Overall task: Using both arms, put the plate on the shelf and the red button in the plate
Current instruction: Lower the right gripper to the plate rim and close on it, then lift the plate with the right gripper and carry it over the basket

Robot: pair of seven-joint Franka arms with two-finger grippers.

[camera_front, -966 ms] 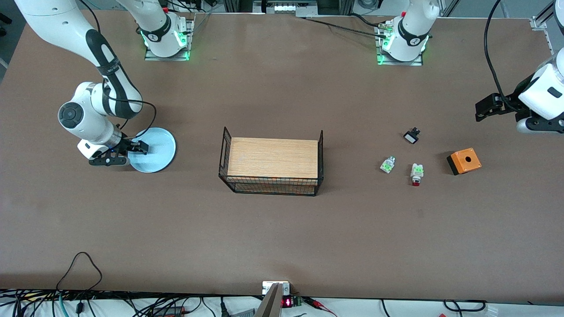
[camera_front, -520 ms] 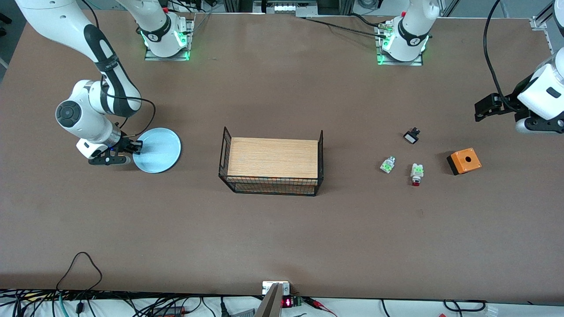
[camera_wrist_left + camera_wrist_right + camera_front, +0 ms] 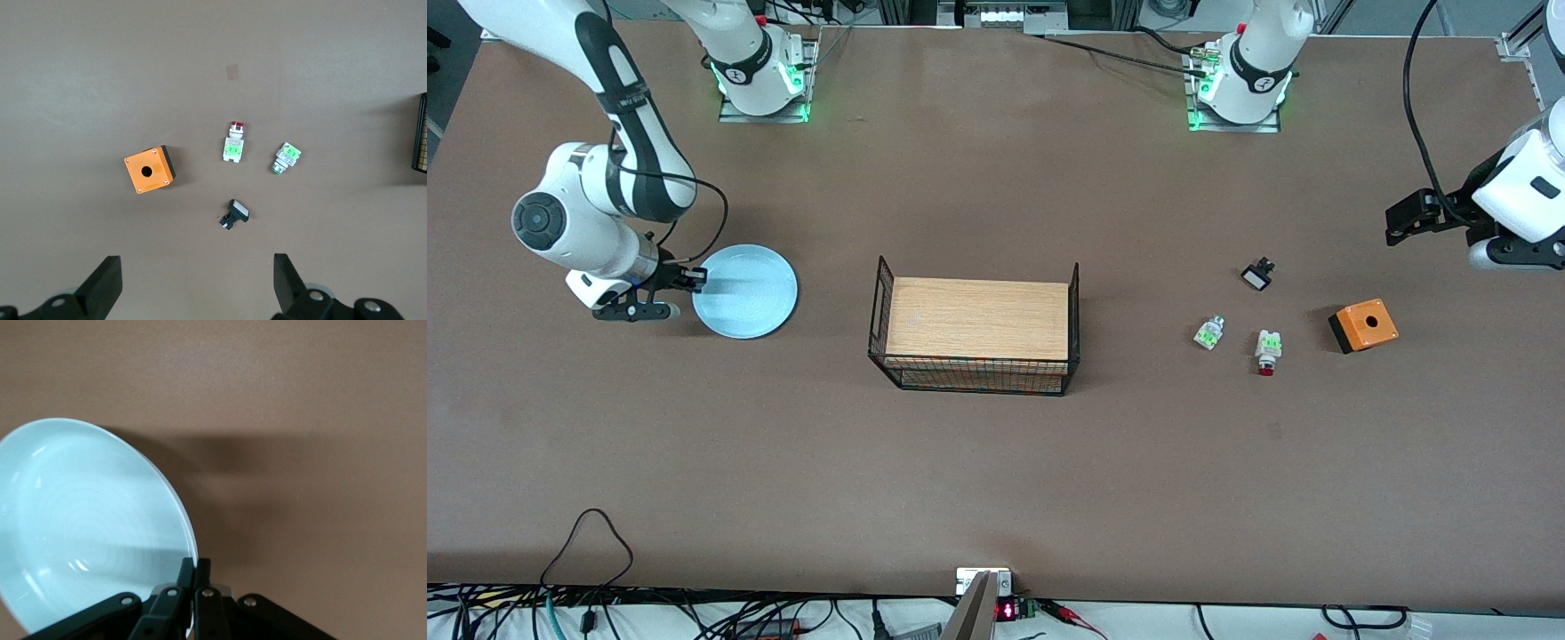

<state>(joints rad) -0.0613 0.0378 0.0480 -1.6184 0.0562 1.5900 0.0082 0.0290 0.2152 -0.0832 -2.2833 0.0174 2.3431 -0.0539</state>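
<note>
Gripping the rim of the round light-blue plate point(image 3: 744, 292) at the right arm's end of the table, the right gripper point(image 3: 691, 281) looks mid-carry, with the wire-sided wooden tray point(image 3: 976, 331) probably next. The left gripper point(image 3: 1403, 219) waits with jaws apart, above the small white, green-labelled, red-capped button point(image 3: 1267, 348).

Light blue plate point(image 3: 751, 293); orange box point(image 3: 1363, 325); black wire basket point(image 3: 885, 307).

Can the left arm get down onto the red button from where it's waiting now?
Probably yes. The left hand waits open in the air, and the red button lies in its wrist view with bare table around it. The green-labelled part and orange box lie apart from it.
</note>
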